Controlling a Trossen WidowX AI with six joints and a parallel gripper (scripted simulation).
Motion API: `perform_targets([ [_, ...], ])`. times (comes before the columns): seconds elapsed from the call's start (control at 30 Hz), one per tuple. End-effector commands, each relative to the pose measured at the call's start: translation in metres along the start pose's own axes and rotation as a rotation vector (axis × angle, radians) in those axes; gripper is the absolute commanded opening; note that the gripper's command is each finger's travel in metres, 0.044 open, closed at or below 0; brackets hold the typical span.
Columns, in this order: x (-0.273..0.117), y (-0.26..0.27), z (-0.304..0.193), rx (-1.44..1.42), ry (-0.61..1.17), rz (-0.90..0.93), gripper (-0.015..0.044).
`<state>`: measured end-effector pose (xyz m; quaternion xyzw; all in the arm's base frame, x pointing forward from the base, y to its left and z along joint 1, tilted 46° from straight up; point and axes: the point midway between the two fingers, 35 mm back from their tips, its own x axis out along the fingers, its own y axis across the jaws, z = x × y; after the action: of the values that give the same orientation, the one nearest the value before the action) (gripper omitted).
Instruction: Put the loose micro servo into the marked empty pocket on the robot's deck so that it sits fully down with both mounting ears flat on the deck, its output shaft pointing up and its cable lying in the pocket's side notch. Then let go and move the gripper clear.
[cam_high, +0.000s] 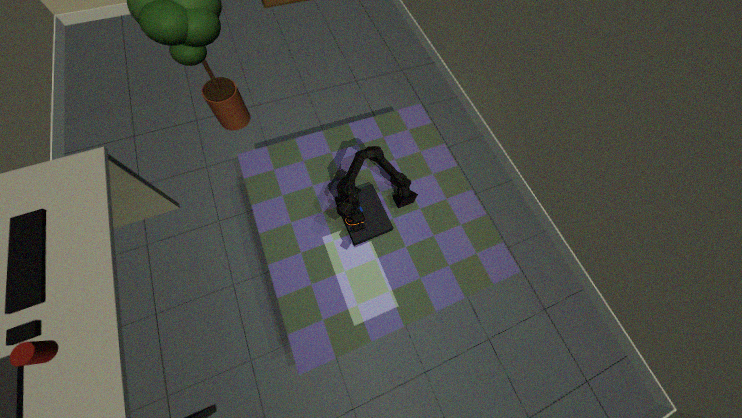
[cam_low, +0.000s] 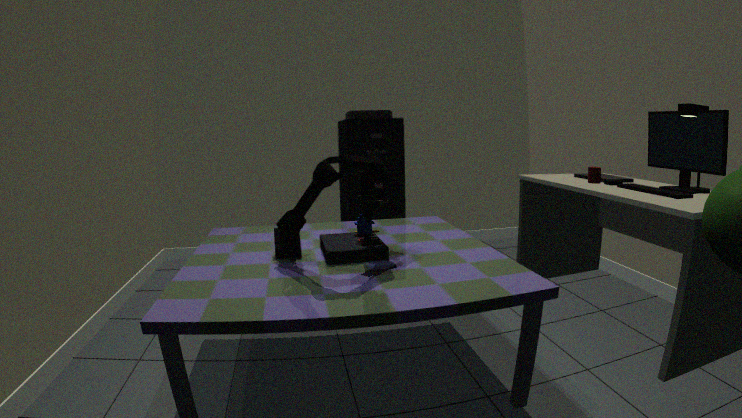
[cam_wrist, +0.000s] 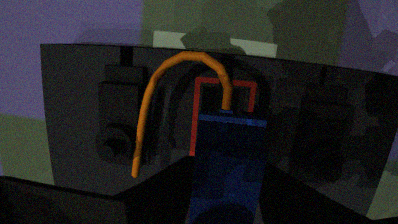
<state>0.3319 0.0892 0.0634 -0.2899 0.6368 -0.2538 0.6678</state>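
The hand is clenched on the blue micro servo, carrying it just above the dark deck — the servo's far end overlaps the red-outlined pocket in the wrist view, though whether it touches the deck cannot be told. Its orange cable arcs up from the body and curls down to the left over the deck. The deck rests on the checkered surface, beside the arm's base.
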Motion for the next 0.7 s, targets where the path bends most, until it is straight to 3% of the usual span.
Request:
perform_targets([
  [0.0, -0.001, -0.001, 0.010, -0.007, -0.005, -0.001, 0.0000],
  [0.67, 0.019, -0.001, 0.011, -0.006, -0.005, -0.002, 0.0000],
])
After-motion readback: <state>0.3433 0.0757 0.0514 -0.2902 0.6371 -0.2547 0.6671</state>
